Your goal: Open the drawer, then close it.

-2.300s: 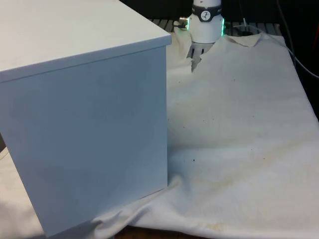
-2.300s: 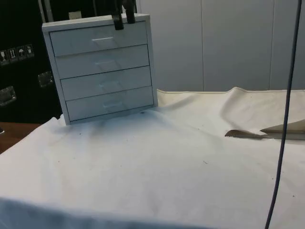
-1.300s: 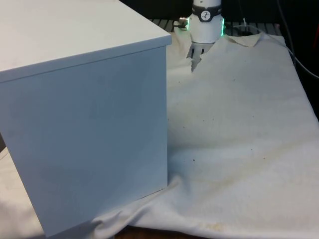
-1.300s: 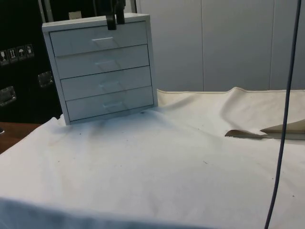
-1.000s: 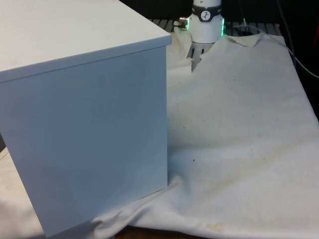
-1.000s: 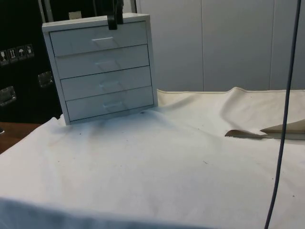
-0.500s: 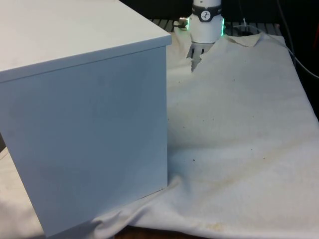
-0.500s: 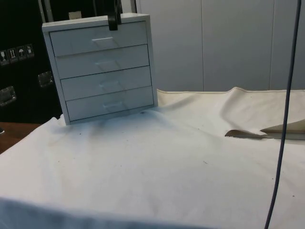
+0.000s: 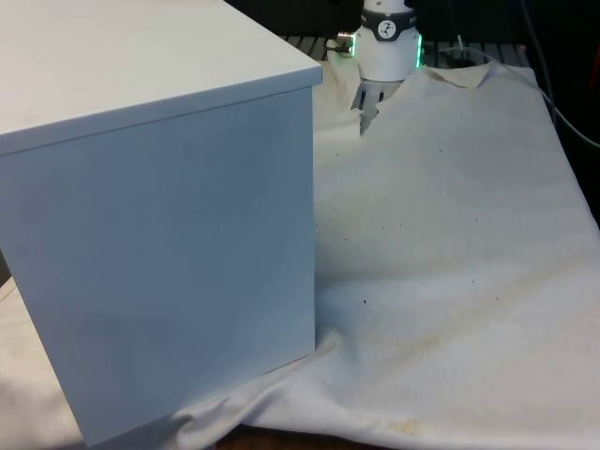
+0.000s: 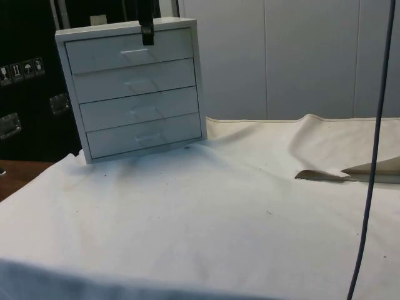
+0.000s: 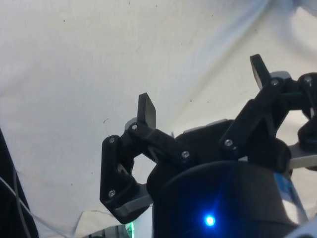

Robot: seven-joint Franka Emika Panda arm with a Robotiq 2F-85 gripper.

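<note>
A white chest of drawers [image 10: 137,87] stands on the cloth, its several drawers all pushed in. In the front view it turns a plain side [image 9: 159,216] to the camera. The top drawer [image 10: 100,56] carries a small pale handle [image 10: 134,53]. My black gripper [image 10: 147,30] hangs in front of the chest's top edge, just above and slightly right of that handle, apart from it. In the wrist view my gripper [image 11: 203,91] is open, with bare white cloth between the fingertips [image 11: 146,110].
White cloth [image 9: 450,234] covers the table beside and before the chest. A raised fold with a dark gap [image 10: 319,176] lies at the side view's right. A thin cable [image 10: 370,175] hangs down there.
In the side view the gripper has shifted a little left along the chest's top edge, and its two fingers now line up as one. The drawers have not moved.
</note>
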